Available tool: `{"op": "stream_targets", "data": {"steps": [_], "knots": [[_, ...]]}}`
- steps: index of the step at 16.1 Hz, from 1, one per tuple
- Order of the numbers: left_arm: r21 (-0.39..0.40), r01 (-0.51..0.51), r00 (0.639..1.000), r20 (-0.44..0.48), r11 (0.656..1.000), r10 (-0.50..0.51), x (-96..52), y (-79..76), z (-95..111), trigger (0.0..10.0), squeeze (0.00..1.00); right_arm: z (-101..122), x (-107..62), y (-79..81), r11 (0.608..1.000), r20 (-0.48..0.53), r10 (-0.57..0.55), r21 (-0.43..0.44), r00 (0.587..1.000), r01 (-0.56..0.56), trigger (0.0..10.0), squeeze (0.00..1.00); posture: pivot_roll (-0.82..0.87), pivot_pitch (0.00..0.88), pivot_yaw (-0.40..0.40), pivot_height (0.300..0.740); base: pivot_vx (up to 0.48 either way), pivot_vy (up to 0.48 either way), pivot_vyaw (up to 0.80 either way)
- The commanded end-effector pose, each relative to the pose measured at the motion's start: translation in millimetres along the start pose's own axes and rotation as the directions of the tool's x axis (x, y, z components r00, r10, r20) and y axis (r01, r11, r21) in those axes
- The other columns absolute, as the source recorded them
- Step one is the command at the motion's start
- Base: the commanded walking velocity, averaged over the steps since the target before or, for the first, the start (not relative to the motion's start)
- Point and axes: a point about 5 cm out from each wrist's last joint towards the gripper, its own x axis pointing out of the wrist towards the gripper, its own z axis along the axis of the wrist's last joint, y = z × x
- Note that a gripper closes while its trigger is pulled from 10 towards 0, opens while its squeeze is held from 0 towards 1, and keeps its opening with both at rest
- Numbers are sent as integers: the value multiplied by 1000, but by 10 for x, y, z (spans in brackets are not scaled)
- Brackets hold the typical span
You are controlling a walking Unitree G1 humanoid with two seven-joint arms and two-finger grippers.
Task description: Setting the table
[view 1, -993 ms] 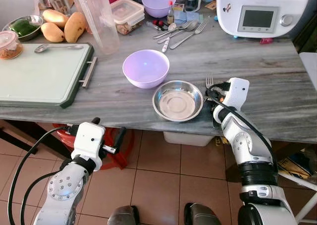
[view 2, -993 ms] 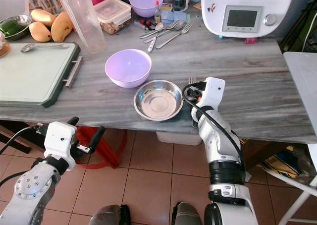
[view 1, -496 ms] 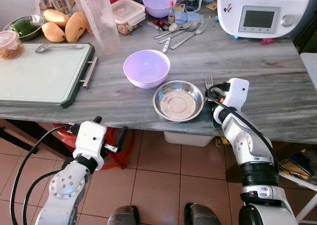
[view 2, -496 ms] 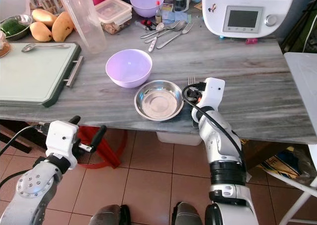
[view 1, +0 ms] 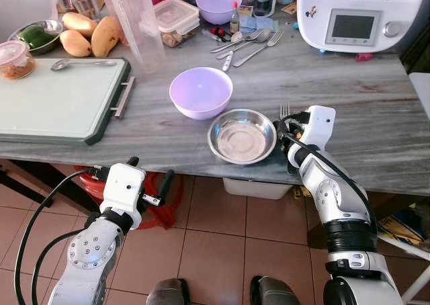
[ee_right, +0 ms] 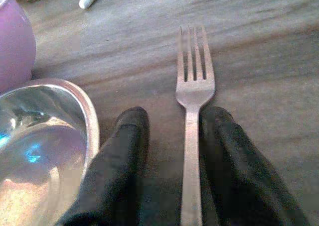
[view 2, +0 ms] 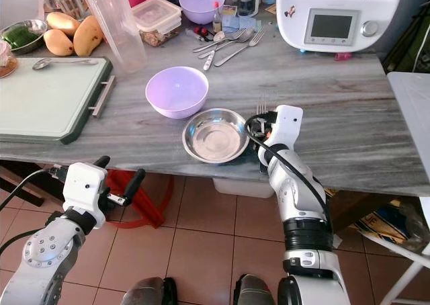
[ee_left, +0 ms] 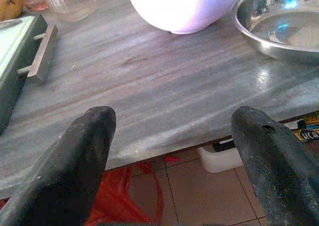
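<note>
Our right end effector [ee_right: 172, 136] rests low on the grey table [view 1: 376, 123], fingers parted either side of a fork [ee_right: 192, 116] lying just beside the steel bowl [view 1: 242, 136]. We should lift straight away, leaving the fork parallel. Our left end effector [ee_left: 172, 151] hangs open just in front of the table edge.

We are seeing a silver fork [ee_right: 193, 116] lying flat on the grey table [view 1: 376, 127], tines pointing away from the edge, just beside a shallow, empty steel bowl [view 1: 242, 136].
</note>
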Motion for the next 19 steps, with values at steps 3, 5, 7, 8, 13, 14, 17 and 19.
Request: {"op": "stream_targets", "data": {"steps": [3,5,7,8,13,14,17,19], "knots": [[4,-7,1000,-16,1000,8,1,3,-32,10000,0,-178,-48,-107,999,-77,-46,-13,996,46,10000,1000,84,134,81,740,0,0,0],[4,-8,1000,-15,1000,8,6,2,-32,10000,0,-169,-62,-131,998,-74,-57,-30,996,55,10000,1000,83,133,79,740,0,0,0],[3,-11,1000,-12,1000,11,9,4,-30,10000,0,-150,-102,-193,996,-65,-81,-36,995,79,10000,1000,82,130,80,740,0,0,0],[2,-11,1000,-11,1000,11,13,4,-30,10000,0,-143,-114,-206,996,-60,-86,-42,994,84,10000,1000,81,129,79,740,0,0,0],[-2,-11,1000,-2,1000,11,36,2,-21,10000,0,-61,-248,-330,986,-2,-141,-93,990,140,10000,1000,75,119,79,740,0,0,0],[-3,-11,1000,-1,1000,11,40,2,-22,10000,0,-42,-287,-361,983,8,-154,-96,988,154,10000,1000,73,117,79,740,0,0,0],[-8,-9,1000,5,1000,9,67,-5,-28,10000,0,4,-380,-379,977,65,-165,-123,984,172,10000,1000,58,99,79,740,0,0,0],[-10,-8,1000,8,1000,8,82,-14,-30,10000,0,32,-409,-358,976,117,-159,-128,980,174,10000,1000,54,93,78,740,0,0,0]]}}
